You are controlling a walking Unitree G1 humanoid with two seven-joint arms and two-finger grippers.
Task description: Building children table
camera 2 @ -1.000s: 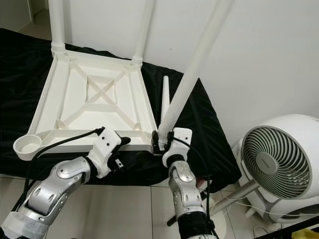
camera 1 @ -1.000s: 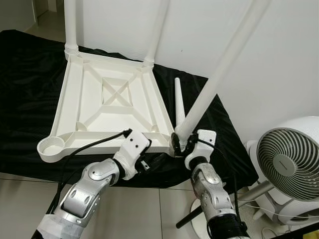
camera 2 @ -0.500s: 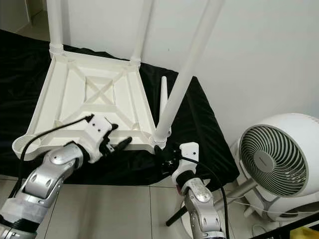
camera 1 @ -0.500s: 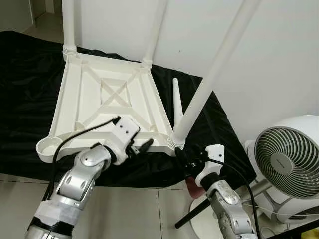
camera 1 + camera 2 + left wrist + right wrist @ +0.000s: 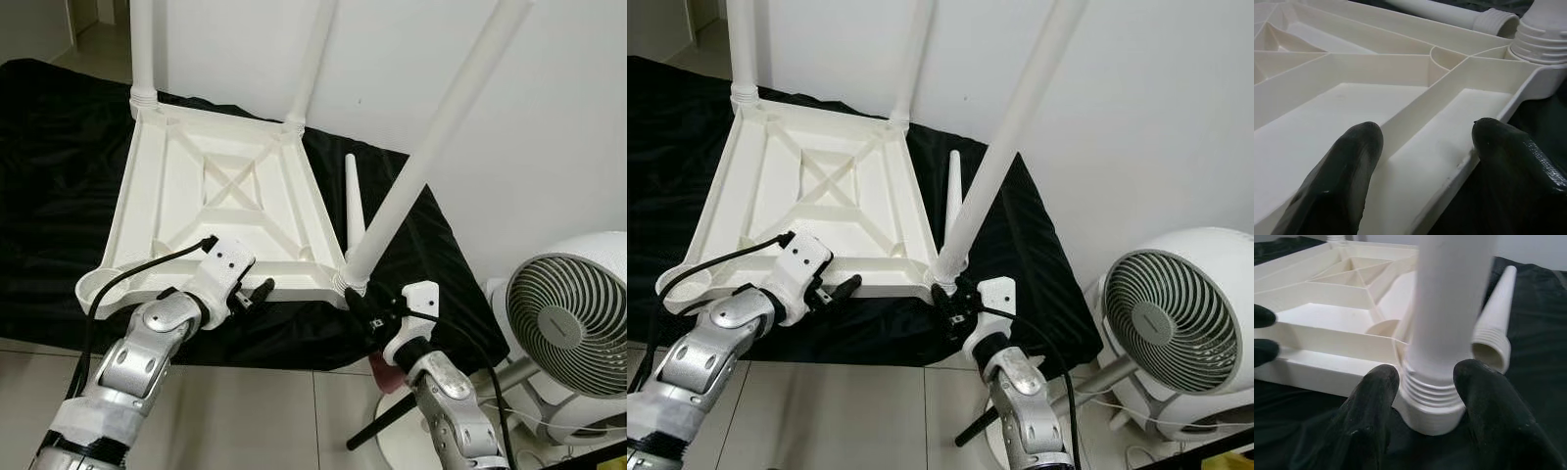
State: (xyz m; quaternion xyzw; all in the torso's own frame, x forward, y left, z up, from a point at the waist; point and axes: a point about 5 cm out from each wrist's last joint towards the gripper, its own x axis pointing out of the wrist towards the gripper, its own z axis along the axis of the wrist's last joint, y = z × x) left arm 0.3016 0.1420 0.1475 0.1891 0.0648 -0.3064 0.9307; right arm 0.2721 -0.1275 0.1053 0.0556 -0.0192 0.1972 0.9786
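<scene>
Tabletop: white ribbed plastic tabletop [image 5: 211,211], upside down on black cloth [image 5: 49,147].
Left gripper [image 5: 257,292]: fingers spread over the tabletop's near rim, holding nothing.
Screwed leg: white plastic tube [image 5: 431,147] in the tabletop's near right corner.
Right gripper [image 5: 361,306]: fingers parted either side of that leg's threaded base, not clamped.
Loose leg: white tapered tube [image 5: 351,191] lying just right of the tabletop.

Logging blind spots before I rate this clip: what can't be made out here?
- Tops of the three fitted legs: cut off by the top edge in both eye views.
- Whether the near leg is screwed fully home: its threads still show in the right wrist view.
- Right gripper: open around that leg's base; contact unclear.
- Fan's base: cut off by the frame edge.
</scene>
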